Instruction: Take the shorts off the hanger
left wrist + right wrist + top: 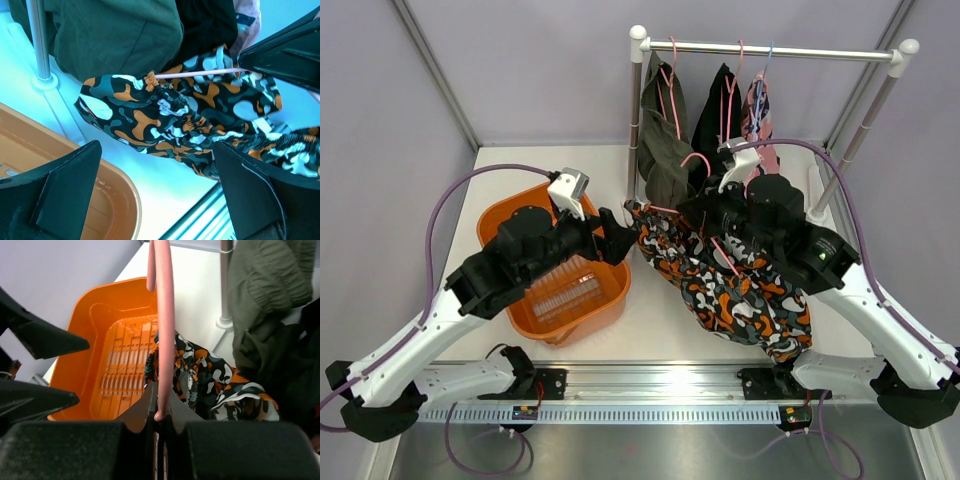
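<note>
A white tabletop sits between pale purple walls. A metal clothes rack stands at the far right.

An orange basket is seen on the white table, placed left of the clothes rack.

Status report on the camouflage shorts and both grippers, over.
Left gripper open, facing the waistband of the camouflage shorts. Right gripper shut on the pink hanger. Shorts still on it. Rack post close beside the waistband.
</note>
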`<state>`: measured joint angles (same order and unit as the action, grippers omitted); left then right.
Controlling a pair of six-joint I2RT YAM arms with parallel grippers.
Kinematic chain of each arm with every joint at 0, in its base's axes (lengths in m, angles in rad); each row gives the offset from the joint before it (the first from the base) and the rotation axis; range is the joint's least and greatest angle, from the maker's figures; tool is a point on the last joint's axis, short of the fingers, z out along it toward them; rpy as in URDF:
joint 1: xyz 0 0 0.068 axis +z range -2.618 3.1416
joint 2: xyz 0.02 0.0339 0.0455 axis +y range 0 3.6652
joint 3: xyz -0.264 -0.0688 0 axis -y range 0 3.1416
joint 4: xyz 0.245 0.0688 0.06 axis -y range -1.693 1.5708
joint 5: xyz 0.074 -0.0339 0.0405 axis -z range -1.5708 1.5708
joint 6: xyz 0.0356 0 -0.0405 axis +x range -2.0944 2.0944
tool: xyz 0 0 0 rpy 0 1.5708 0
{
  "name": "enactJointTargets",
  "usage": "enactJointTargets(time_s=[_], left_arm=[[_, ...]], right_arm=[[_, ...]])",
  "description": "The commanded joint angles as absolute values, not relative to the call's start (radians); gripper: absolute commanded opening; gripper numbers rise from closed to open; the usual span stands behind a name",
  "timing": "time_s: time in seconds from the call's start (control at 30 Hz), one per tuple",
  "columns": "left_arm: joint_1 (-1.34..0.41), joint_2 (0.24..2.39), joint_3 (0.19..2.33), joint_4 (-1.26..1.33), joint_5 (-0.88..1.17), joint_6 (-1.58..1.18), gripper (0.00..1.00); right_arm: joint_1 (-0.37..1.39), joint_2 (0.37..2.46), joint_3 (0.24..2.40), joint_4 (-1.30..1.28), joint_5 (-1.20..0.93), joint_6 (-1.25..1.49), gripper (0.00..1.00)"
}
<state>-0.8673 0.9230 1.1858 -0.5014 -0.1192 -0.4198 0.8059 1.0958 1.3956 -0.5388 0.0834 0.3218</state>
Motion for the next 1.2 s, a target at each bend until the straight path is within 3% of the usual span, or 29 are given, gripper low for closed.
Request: enactJointTargets(time_s=[0.0,0.5,0.93,1.07,1.17], left_arm=[[-0.910,0.957,1.241,-0.439,-0.271,-0.434,0.98],[-0.962,1.098,1.256,-0.328,-0.403,-0.474,0.95],[-0.962,1.149,1.249,-0.307,-0.468,-0.477,0.76],[-0.962,1.166,1.255,-0.302,-0.476,-0.468,0.62],[-0.960,1.177,1.261,-0.307,-0.491,-0.468,0.43]], right_arm=[[0.841,1.098,1.416,-0.462,0.261,0.299,0.00],[0.957,1.180,1.514,-0.486,0.397,0.273,0.00],[0.989,1.180,1.555,-0.508,0.408,0.264,0.00],[1.000,1.178,1.555,-0.514,0.417,0.264,0.00],[1.006,1.170,1.551,-0.518,0.419,0.264,0.00]])
